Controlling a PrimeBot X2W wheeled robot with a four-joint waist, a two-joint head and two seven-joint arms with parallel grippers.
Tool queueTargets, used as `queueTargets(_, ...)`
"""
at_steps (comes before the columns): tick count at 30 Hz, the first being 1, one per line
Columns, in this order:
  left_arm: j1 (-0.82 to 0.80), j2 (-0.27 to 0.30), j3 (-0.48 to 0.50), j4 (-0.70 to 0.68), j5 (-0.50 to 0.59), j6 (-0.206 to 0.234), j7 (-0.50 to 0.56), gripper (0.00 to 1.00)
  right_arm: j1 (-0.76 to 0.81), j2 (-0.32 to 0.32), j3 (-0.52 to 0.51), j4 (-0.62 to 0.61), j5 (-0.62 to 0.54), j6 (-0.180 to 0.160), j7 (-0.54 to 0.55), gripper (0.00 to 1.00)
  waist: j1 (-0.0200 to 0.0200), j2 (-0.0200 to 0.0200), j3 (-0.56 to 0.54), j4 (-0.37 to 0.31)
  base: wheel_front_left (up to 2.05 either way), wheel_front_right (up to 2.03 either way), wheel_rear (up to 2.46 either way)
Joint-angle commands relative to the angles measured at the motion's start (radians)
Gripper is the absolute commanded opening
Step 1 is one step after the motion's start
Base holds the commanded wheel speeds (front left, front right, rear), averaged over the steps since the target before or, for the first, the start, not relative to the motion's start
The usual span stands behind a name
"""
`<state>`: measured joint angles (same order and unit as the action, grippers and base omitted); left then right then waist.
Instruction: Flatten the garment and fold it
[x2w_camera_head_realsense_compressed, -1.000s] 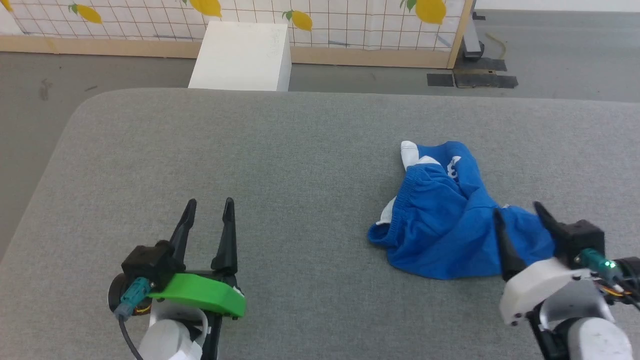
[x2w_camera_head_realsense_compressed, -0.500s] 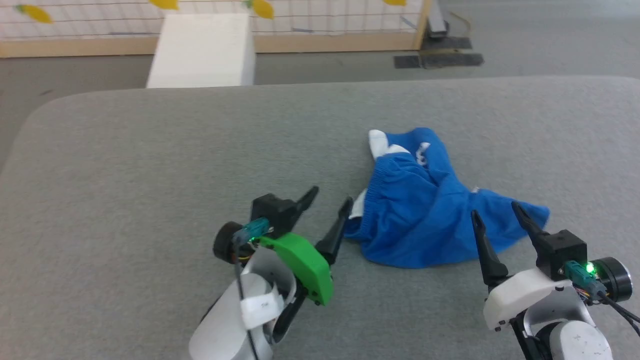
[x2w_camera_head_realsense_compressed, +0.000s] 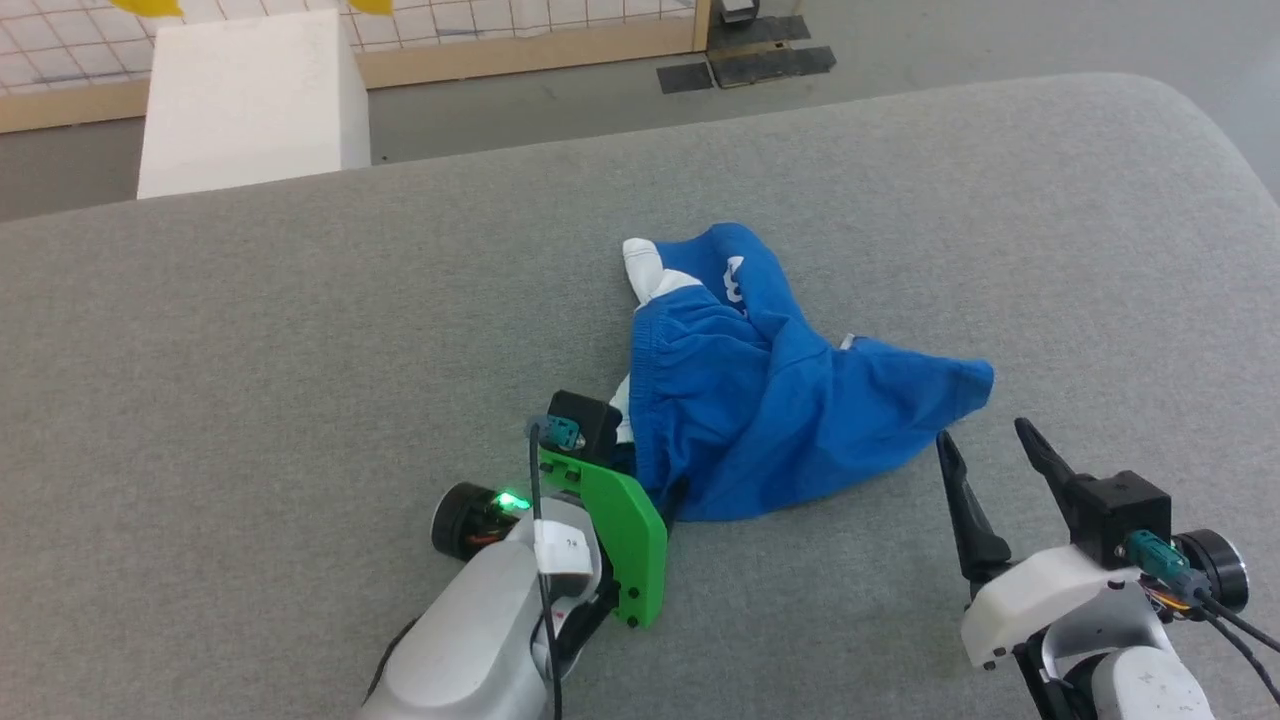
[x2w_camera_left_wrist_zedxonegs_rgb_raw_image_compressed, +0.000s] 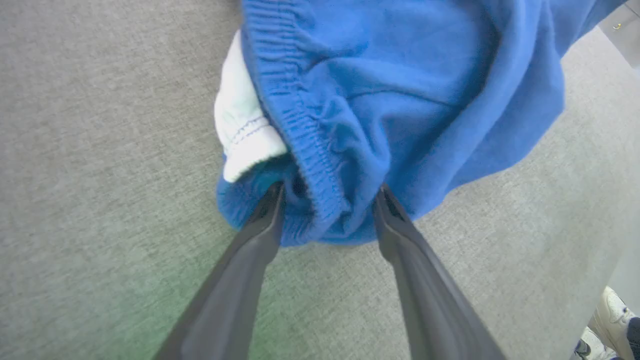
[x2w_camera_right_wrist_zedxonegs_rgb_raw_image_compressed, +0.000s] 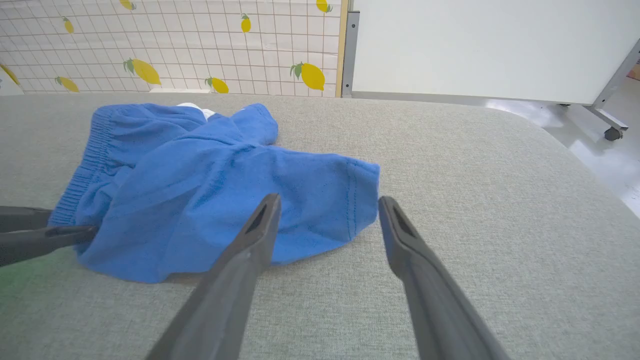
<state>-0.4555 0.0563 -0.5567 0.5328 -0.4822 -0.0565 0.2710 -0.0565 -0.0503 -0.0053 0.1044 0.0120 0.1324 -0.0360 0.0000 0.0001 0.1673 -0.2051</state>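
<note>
Head view: garment (x2w_camera_head_realsense_compressed: 760, 420), grey surface (x2w_camera_head_realsense_compressed: 250, 350), wall (x2w_camera_head_realsense_compressed: 520, 15)

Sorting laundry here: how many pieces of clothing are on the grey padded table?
1: crumpled royal-blue soft fabric shorts with white trim, their waistband end inside the open left hand. Anything under the folds would be hidden.

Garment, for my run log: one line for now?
garment crumpled, unfolded | left gripper open around waistband | right gripper open, near hem
</note>
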Motion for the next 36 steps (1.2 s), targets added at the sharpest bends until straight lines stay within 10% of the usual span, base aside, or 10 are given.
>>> queueTargets(1,-0.011,0.006,-0.003,-0.019,-0.011,-0.009,-0.009,0.00,-0.014,0.000,0.001,0.005,0.010,-0.002,-0.008,1.00,0.0000,-0.0001,-0.002,0.006,0.00,0.00,0.00)
queueTargets(12,-0.019,0.055,0.124,-0.219,0.004,0.081,-0.267,0.00,-0.017,0.000,-0.003,0.005,0.012,-0.002,-0.008,1.00,0.0000,-0.0001,-0.021,0.085,0.00,0.00,0.00)
queueTargets(22,0.242,0.212,0.315,-0.358,-0.081,0.263,-0.143,0.00,-0.012,0.000,-0.017,-0.007,0.008,-0.002,0.001,1.00,0.0000,-0.0001,-0.016,0.167,0.00,0.00,0.00)
queueTargets(24,0.276,0.212,0.330,-0.369,-0.108,0.273,-0.120,1.00,-0.013,0.000,-0.014,-0.009,0.002,-0.002,0.005,1.00,0.0000,-0.0001,-0.016,0.181,0.00,0.00,0.00)
queueTargets(36,0.309,0.145,0.363,-0.416,-0.126,0.183,-0.404,1.00,-0.031,0.000,0.156,-0.004,-0.024,-0.002,0.089,1.00,0.0000,-0.0001,-0.018,0.241,0.00,0.00,0.00)
